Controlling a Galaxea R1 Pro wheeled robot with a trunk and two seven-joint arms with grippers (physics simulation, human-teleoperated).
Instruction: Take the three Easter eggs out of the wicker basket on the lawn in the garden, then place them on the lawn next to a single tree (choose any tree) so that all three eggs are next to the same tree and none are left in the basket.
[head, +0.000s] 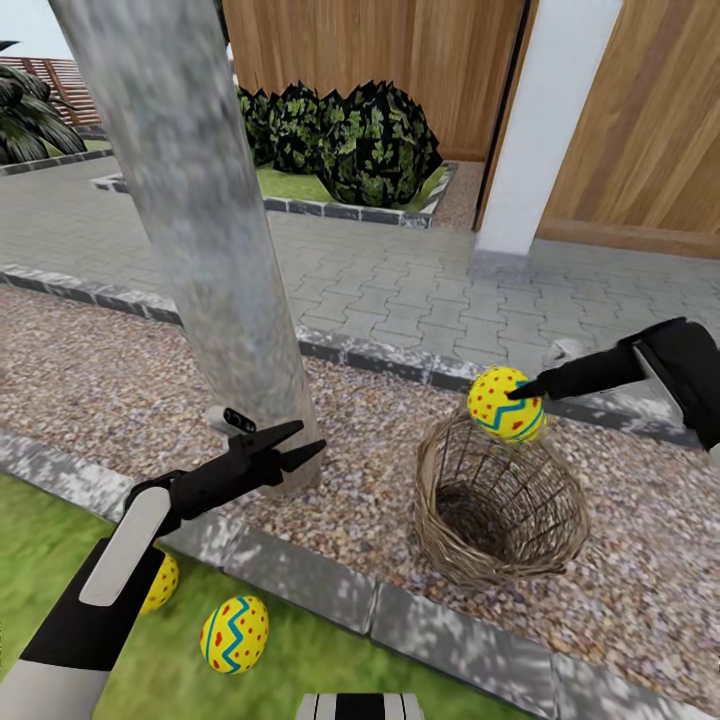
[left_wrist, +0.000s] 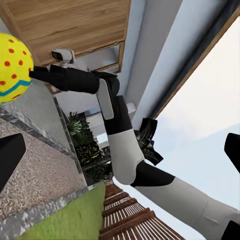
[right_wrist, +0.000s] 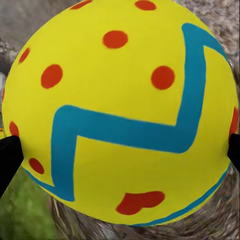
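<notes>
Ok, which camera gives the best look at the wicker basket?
The head view: the whole wicker basket sits tilted on the gravel, apparently empty. The right wrist view catches slivers of weave behind the held egg. In the left wrist view I can't make it out.

Grey paving (head: 400, 280) spans the middle; wooden wall (head: 640, 110) at 2 o'clock, dark shrubs (head: 350, 140) at 12, gravel strip (head: 90, 380) below.

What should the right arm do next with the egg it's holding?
Probably carry it left, past the kerb, and lower it onto the lawn. The right gripper holds the third egg above the emptied wicker basket, while two eggs already lie on the grass near the tree.
</notes>
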